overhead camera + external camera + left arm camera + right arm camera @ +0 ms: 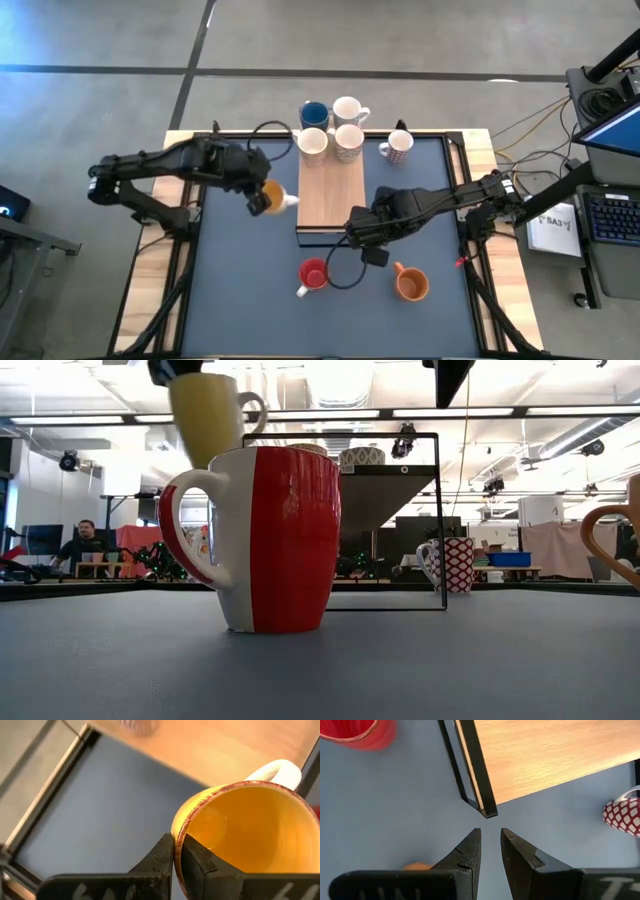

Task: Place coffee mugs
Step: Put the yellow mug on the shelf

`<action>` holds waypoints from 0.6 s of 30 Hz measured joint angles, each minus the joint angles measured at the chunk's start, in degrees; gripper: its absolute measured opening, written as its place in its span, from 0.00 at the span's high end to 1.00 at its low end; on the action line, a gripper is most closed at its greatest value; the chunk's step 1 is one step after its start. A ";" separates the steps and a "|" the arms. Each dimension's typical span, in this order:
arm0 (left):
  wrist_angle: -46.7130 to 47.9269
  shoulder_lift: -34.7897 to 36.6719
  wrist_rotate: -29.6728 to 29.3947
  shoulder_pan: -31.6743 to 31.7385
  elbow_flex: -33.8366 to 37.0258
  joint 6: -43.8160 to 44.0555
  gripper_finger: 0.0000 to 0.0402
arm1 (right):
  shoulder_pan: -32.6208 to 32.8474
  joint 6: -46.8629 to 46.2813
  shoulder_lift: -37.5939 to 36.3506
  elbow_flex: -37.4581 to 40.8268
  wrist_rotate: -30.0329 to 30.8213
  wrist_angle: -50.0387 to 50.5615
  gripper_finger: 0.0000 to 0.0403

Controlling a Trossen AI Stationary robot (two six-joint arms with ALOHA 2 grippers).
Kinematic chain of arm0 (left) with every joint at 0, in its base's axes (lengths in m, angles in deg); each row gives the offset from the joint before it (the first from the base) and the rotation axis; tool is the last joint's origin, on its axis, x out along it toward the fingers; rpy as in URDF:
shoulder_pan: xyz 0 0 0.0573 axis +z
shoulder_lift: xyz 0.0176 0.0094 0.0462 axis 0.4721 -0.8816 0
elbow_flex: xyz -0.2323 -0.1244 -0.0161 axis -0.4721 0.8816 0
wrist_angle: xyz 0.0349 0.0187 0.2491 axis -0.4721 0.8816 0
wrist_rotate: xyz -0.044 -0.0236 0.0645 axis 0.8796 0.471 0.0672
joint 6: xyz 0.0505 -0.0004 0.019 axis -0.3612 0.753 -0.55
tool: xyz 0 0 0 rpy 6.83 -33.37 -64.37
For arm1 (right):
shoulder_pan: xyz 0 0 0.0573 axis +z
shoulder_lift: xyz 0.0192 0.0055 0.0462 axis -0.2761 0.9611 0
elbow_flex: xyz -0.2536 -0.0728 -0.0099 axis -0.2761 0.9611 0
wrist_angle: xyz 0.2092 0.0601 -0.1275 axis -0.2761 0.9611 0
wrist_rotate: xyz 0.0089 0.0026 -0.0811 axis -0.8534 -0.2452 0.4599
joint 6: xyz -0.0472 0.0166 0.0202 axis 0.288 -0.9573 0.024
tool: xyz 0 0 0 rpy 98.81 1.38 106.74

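Up off the blue mat, the left gripper (262, 200) pinches the yellow-orange ceramic mug's (273, 193) rim. Nearby, the right gripper (490, 851) hangs slightly apart, holding nothing. No writing reads clearly.

A lab: strip lights (330, 414); cluttered benches (150, 565) (person seated (85, 545)).

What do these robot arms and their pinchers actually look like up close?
Both arms are dark, jointed and slim, with black cables looping beside them. The left gripper and right gripper each end in two black, wedge-shaped fingers tapering to points, above a dark bar with pale lettering.
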 joint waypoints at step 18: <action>-2.32 -15.41 4.59 4.86 -12.83 -14.00 0.99 | 0.00 1.91 0.00 0.00 2.28 0.11 0.84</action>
